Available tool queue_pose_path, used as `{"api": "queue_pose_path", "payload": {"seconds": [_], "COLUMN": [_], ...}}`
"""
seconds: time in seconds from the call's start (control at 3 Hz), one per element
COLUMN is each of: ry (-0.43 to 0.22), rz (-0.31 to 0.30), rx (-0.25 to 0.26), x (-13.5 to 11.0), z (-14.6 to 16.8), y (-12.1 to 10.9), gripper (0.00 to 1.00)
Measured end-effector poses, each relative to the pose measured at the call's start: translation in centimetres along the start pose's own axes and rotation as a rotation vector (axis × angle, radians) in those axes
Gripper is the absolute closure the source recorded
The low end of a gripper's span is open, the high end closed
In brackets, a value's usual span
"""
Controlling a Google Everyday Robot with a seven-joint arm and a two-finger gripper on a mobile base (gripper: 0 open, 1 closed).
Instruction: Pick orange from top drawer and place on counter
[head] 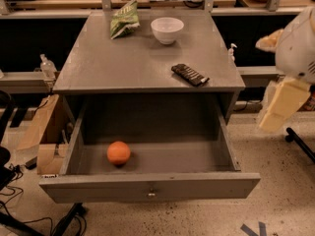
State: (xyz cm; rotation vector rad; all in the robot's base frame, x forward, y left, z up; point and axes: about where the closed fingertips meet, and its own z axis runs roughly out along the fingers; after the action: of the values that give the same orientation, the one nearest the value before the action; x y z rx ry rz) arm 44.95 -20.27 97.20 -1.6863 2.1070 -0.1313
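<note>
The orange [118, 153] sits in the open drawer [147, 187], on the left, near the front. The gripper [283, 104] hangs off to the right, outside the drawer and well apart from the orange. It is spread wide. It should come over the orange, go straight down and squeeze softly, so the orange does not roll. The counter [128, 63] comes after.
</note>
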Motion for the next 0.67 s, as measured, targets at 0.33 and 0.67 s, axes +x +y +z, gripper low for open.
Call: {"api": "queue_pose_path", "payload": {"seconds": [0.33,0.67], "ry": [-0.097,-0.180], "rz": [0.009,0.022], "rx": [0.014,0.004], "x": [-0.4,-1.8], "z": [4.0,8.2], "y": [-0.4,-0.6], "gripper": [0.00,0.00]}}
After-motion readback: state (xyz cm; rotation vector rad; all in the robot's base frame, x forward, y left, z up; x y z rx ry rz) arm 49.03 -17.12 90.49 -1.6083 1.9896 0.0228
